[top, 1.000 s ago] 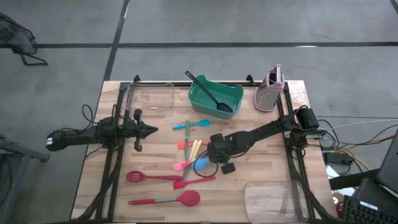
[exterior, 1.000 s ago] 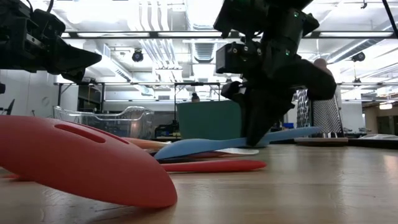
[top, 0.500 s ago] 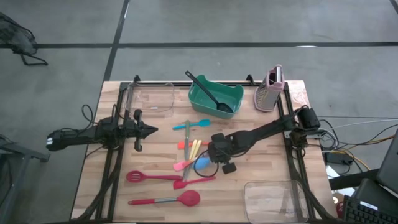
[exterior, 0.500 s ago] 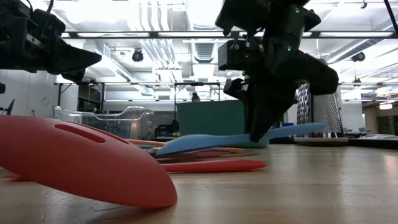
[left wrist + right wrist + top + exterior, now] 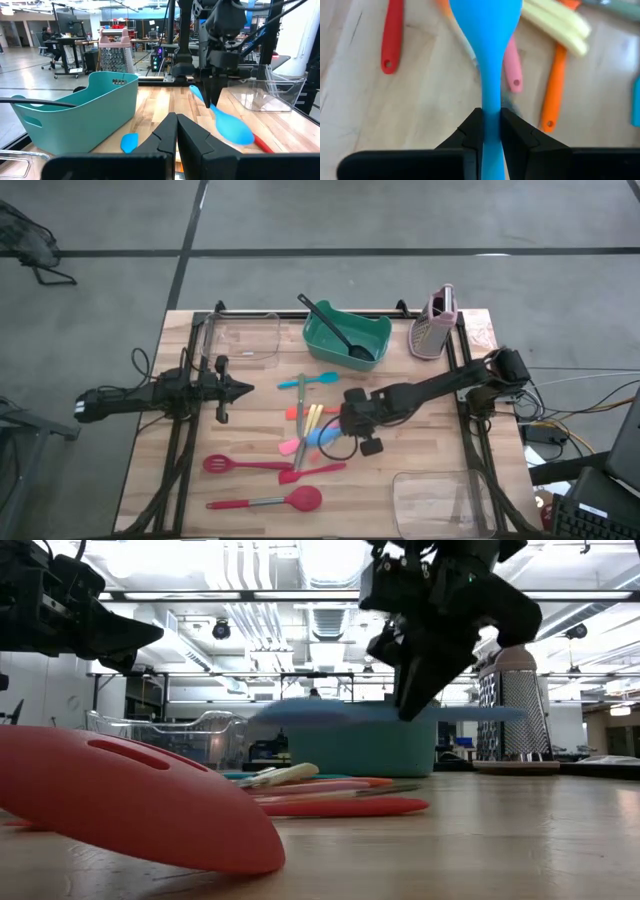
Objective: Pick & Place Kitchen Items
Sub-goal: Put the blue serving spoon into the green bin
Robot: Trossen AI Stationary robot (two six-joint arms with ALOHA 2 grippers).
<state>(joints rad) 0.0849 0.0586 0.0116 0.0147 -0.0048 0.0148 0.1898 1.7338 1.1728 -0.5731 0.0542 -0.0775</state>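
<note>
One narrow pinch is the worry: the right end effector (image 5: 491,131) clamps the blue spoon (image 5: 486,30) by its handle, lifted above the desk (image 5: 420,450); it could twist or slip. The left end effector (image 5: 240,389), pressed together, waits well apart.

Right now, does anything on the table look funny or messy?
Nothing looks broken or spilled. The loose utensils lie jumbled and crisscrossed mid-table. The right claw holds the blue spoon up off the wood, and a black slotted spoon pokes out of the green bin.
</note>
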